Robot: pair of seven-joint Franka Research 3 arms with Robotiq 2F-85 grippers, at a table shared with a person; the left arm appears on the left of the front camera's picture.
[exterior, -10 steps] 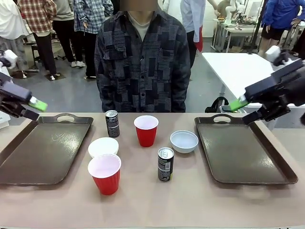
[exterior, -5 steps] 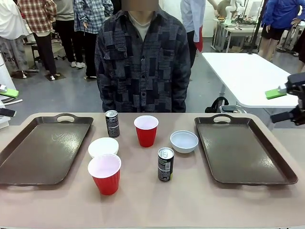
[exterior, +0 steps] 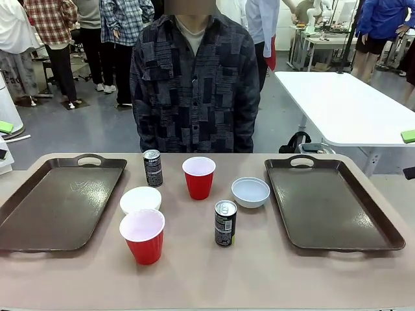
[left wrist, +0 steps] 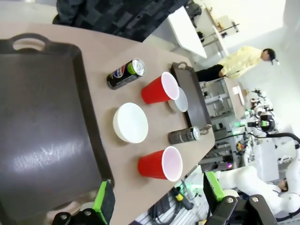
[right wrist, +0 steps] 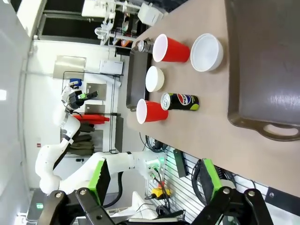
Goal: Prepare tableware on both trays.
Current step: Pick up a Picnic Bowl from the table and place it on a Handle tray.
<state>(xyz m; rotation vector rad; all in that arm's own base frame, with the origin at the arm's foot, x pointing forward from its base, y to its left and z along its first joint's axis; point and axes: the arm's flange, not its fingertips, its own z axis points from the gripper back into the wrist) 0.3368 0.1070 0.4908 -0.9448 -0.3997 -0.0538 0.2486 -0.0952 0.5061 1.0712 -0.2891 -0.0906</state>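
Two dark brown trays lie bare, one on the left (exterior: 58, 201) and one on the right (exterior: 334, 207). Between them stand two red cups (exterior: 198, 177) (exterior: 142, 236), two white bowls (exterior: 140, 199) (exterior: 250, 192) and two dark cans (exterior: 152, 168) (exterior: 225, 223). My left gripper (exterior: 3, 140) is at the picture's left edge and my right gripper (exterior: 409, 154) at the right edge, both off the table. In the wrist views the left gripper (left wrist: 157, 199) and the right gripper (right wrist: 154, 180) are open and hold nothing, well above the tableware.
A person in a dark patterned shirt (exterior: 194, 84) stands at the far side of the table, hands out of sight. A white table (exterior: 337, 103) stands behind on the right. Bare tabletop (exterior: 259, 278) runs along the near edge.
Both arms have drawn outward from over the trays' far corners to the picture's edges, left arm leftward, right arm rightward. The tableware has not moved.
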